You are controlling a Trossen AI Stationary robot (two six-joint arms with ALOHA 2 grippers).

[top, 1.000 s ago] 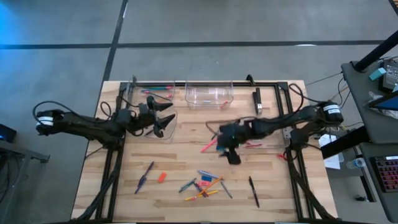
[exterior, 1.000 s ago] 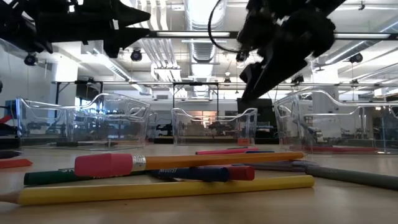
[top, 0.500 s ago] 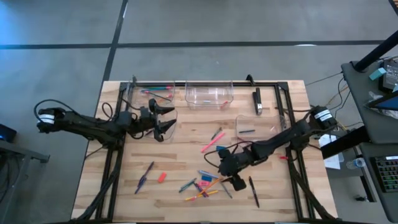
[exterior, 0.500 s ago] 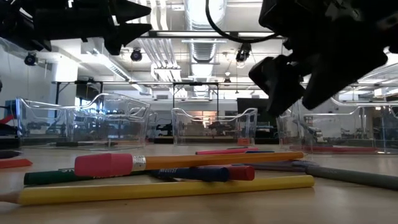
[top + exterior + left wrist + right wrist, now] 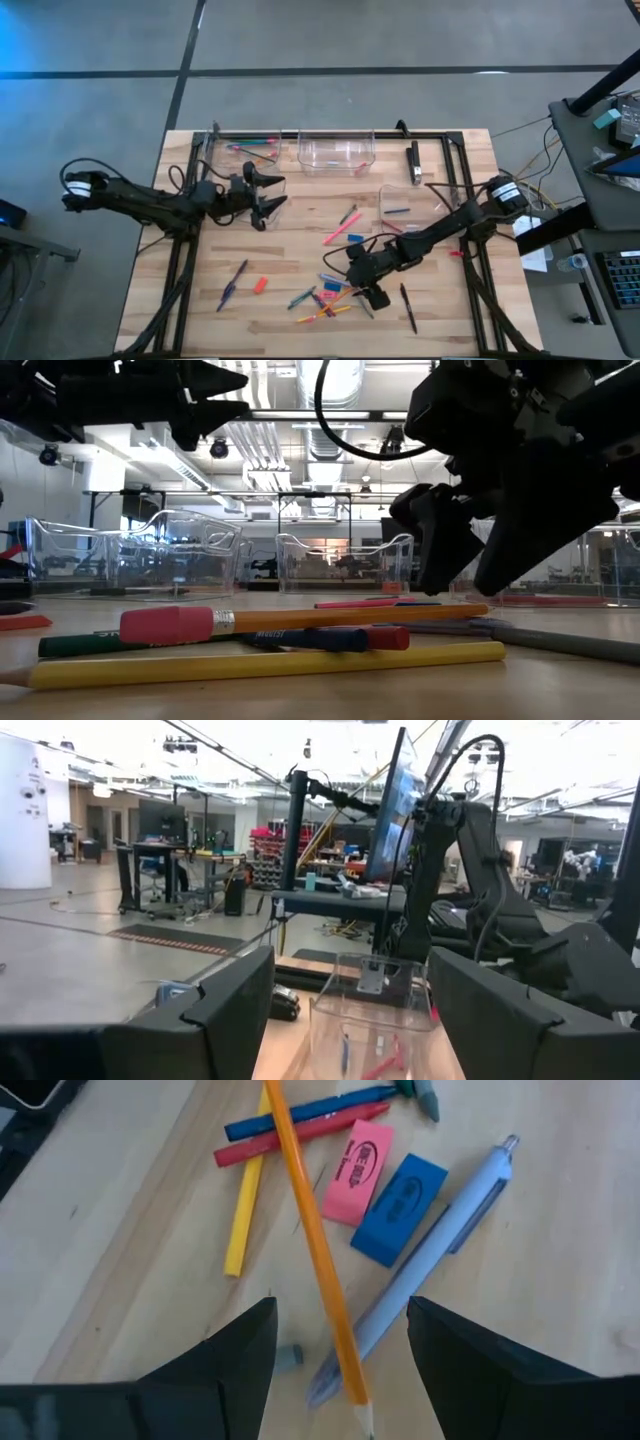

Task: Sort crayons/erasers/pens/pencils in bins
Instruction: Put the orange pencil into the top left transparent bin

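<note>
My right gripper (image 5: 366, 286) (image 5: 340, 1310) hangs open just above the pile of loose items near the table's near edge. Its fingers stand on either side of an orange pencil (image 5: 312, 1245) without touching it. Beside that pencil lie a pink eraser (image 5: 356, 1160), a blue eraser (image 5: 398, 1208), a grey-blue pen (image 5: 425, 1270), a yellow stick (image 5: 244, 1205), and blue (image 5: 310, 1113) and red crayons (image 5: 285, 1140). In the low view its fingers (image 5: 440, 565) hover over the orange pencil (image 5: 350, 617). My left gripper (image 5: 278, 190) (image 5: 350, 965) waits open over the left bin (image 5: 262, 205).
Clear bins stand along the far side: one with pencils (image 5: 250, 150), a middle one (image 5: 336, 152), and a right one (image 5: 402, 205). A pink pencil (image 5: 337, 234), purple stick (image 5: 232, 283), red-orange eraser (image 5: 260, 285) and black pen (image 5: 408, 307) lie loose. A black fixture (image 5: 414, 160) sits on the frame.
My right gripper has swung from beside the right bin toward the table's near edge and come down low over the pile, staying open. The right bin, covered by the arm a second ago, now shows. The loose items have not moved.
</note>
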